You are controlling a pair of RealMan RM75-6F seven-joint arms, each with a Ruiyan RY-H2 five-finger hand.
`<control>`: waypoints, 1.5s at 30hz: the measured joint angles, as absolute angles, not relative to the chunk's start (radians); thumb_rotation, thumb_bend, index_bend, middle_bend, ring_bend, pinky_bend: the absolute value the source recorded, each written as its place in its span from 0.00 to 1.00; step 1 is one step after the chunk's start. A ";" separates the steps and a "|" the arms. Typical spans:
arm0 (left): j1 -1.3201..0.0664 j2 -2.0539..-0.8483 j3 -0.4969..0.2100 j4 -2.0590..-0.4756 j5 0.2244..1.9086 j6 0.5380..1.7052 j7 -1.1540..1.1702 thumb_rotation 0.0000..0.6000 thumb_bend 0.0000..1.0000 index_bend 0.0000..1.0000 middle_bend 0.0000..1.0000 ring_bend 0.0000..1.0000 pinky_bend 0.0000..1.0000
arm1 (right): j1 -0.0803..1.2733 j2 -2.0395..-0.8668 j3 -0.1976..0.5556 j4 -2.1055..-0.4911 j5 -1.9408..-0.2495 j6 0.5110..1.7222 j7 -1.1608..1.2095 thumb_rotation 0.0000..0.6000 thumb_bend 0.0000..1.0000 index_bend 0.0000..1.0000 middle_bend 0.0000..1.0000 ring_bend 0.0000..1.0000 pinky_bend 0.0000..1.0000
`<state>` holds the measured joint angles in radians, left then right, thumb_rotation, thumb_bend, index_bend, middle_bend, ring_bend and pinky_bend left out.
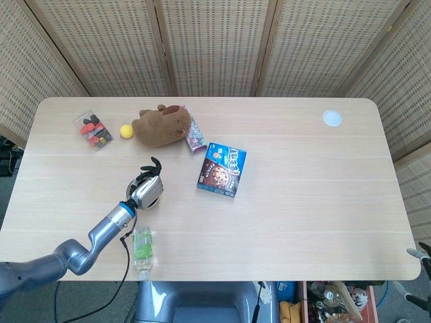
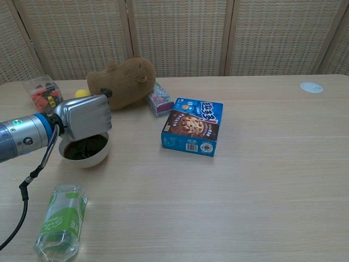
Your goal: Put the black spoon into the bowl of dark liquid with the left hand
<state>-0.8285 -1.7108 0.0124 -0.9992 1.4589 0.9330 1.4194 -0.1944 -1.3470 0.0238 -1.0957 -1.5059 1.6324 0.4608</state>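
My left hand [image 2: 83, 116] hovers right over the white bowl of dark liquid [image 2: 85, 151], with its silver back turned to the chest view. From above, the left hand [image 1: 147, 189] covers the bowl, and its dark fingers [image 1: 152, 166] point to the far side. The black spoon is almost wholly hidden in the hand. Only a dark fingertip [image 2: 107, 93] sticks out past the hand's top edge. The liquid surface that shows has nothing lying in it. The right hand appears only at the far right edge of the head view.
A clear bottle with a green label [image 2: 60, 220] lies near the front edge, close to my left forearm. A blue cookie box [image 2: 193, 126] sits right of the bowl. A brown plush animal [image 2: 121, 82], a yellow ball [image 1: 125, 130], a small patterned box [image 2: 160, 99] and a snack packet [image 2: 43, 93] lie behind.
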 measured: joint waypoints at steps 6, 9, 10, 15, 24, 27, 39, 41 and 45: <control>-0.847 -1.743 -0.009 -0.985 1.454 0.928 1.437 1.00 0.41 0.69 0.75 0.51 0.27 | -0.198 -1.346 0.024 -1.094 -1.502 1.632 0.462 1.00 0.30 0.29 0.23 0.11 0.21; -0.853 -1.753 -0.021 -0.971 1.446 0.926 1.442 1.00 0.41 0.69 0.75 0.51 0.27 | -0.200 -1.347 0.024 -1.094 -1.500 1.632 0.463 1.00 0.30 0.29 0.23 0.11 0.21; -0.855 -1.757 -0.026 -0.964 1.441 0.925 1.444 1.00 0.41 0.69 0.75 0.51 0.27 | -0.202 -1.347 0.025 -1.093 -1.498 1.632 0.462 1.00 0.30 0.29 0.23 0.11 0.21; -0.855 -1.765 -0.032 -0.937 1.426 0.922 1.439 1.00 0.41 0.69 0.75 0.51 0.27 | -0.203 -1.347 0.025 -1.095 -1.498 1.632 0.459 1.00 0.30 0.29 0.23 0.11 0.21; -0.813 -1.725 -0.017 -0.946 1.413 0.949 1.404 1.00 0.41 0.69 0.75 0.51 0.27 | -0.199 -1.344 0.023 -1.107 -1.511 1.639 0.449 1.00 0.30 0.29 0.23 0.11 0.21; -0.800 -1.717 -0.020 -0.954 1.399 0.962 1.395 1.00 0.41 0.69 0.74 0.50 0.27 | -0.199 -1.342 0.022 -1.112 -1.514 1.641 0.445 1.00 0.30 0.29 0.23 0.11 0.21; -0.757 -1.699 -0.081 -1.045 1.304 1.034 1.413 1.00 0.41 0.23 0.32 0.16 0.25 | -0.195 -1.336 0.020 -1.131 -1.521 1.641 0.433 1.00 0.30 0.29 0.23 0.11 0.21; -0.752 -1.687 -0.085 -1.064 1.296 1.044 1.411 1.00 0.41 0.17 0.25 0.09 0.25 | -0.195 -1.336 0.021 -1.133 -1.521 1.643 0.432 1.00 0.30 0.29 0.23 0.11 0.21; -0.738 -1.669 -0.090 -1.095 1.282 1.064 1.401 1.00 0.41 0.09 0.20 0.05 0.24 | -0.194 -1.333 0.023 -1.135 -1.521 1.645 0.431 1.00 0.30 0.29 0.23 0.11 0.21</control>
<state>-0.7385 -1.6687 -0.0905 -1.0947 1.2823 1.0641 1.4008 -0.1940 -1.3332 0.0227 -1.1352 -1.5213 1.6452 0.4312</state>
